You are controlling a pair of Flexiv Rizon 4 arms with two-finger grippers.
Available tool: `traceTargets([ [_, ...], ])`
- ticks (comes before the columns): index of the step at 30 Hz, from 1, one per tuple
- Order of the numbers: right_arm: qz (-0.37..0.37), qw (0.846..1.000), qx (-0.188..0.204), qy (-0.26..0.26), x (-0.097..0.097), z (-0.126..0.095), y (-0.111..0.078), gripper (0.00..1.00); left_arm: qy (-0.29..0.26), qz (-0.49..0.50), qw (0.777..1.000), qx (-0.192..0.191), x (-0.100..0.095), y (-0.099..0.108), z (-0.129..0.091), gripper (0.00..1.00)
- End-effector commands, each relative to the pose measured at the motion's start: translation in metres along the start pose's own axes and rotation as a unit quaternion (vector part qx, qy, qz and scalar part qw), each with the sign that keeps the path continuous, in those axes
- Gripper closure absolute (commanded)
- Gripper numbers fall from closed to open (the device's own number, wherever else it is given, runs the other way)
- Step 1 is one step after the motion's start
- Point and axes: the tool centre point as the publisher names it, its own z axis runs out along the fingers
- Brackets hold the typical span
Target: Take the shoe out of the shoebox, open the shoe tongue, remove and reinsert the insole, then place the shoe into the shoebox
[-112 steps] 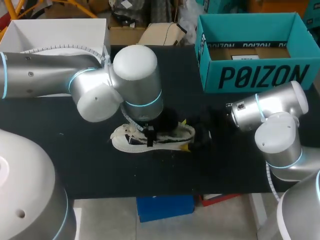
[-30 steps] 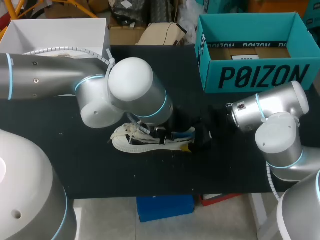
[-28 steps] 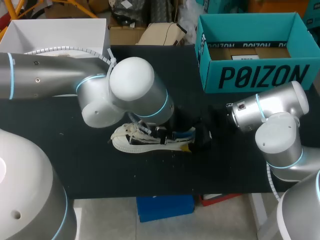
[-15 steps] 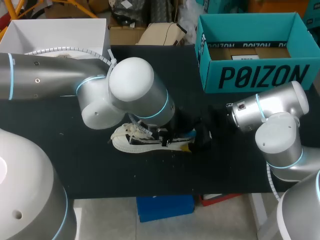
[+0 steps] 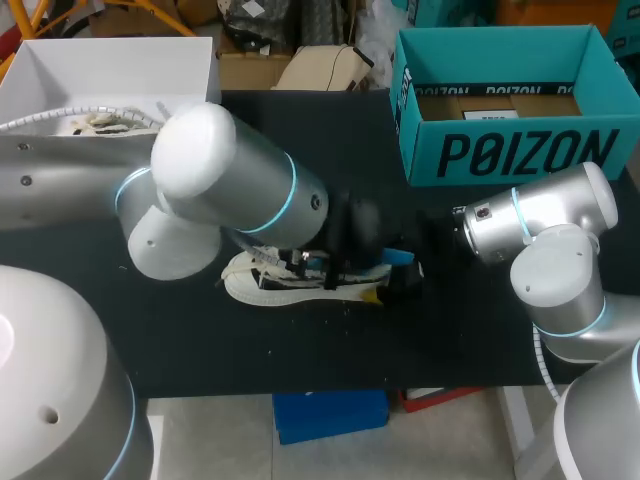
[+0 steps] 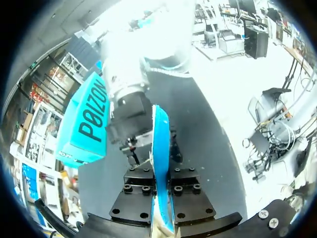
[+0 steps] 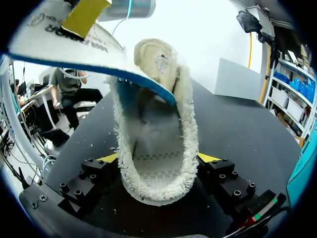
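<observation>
A cream knit shoe [image 5: 285,284] stands on its sole on the black table. My right gripper [image 7: 159,158] is shut on its heel [image 7: 158,168], one yellow tip pressed to each side. My left gripper [image 6: 161,194] is shut on the insole [image 6: 160,144], seen edge-on between its fingers. In the right wrist view the insole [image 7: 74,52], white on top and blue beneath, rises out of the shoe's opening. One yellow fingertip [image 7: 85,15] of the left gripper shows on it. In the head view the insole's blue end [image 5: 397,257] sticks up above the heel.
The teal shoebox [image 5: 510,150] stands open at the table's back right, and also shows ahead of the left gripper as the teal shoebox [image 6: 84,124]. A white box [image 5: 120,60] with something pale inside sits at the back left. My left arm's wrist [image 5: 220,180] hangs over the shoe's toe.
My left gripper closed on the insole and drew it up out of the shoe. The left arm's wrist swung left. The right arm and the shoe stayed put.
</observation>
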Motion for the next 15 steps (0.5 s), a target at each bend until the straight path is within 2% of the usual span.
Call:
traceTargets([
  [1,0.001,1.0,0.001,0.0,-0.001,0.001,-0.002,1.0,0.008,-0.014,0.997,0.072,-0.002,-0.013,-0.041,1.0],
  [9,0.001,1.0,0.001,0.0,-0.001,0.001,-0.002,1.0,0.01,-0.036,0.979,0.198,-0.023,-0.049,-0.104,1.0],
  [11,0.001,1.0,0.001,0.0,-0.001,0.001,-0.002,1.0,0.009,-0.037,0.977,0.211,-0.026,-0.053,-0.114,1.0],
  [12,0.001,1.0,0.001,0.0,-0.001,0.001,-0.002,1.0,0.027,-0.033,0.974,0.224,-0.03,-0.055,-0.123,1.0],
  [15,0.001,1.0,0.001,0.0,-0.001,0.001,-0.002,1.0,0.027,-0.033,0.974,0.224,-0.03,-0.055,-0.123,1.0],
])
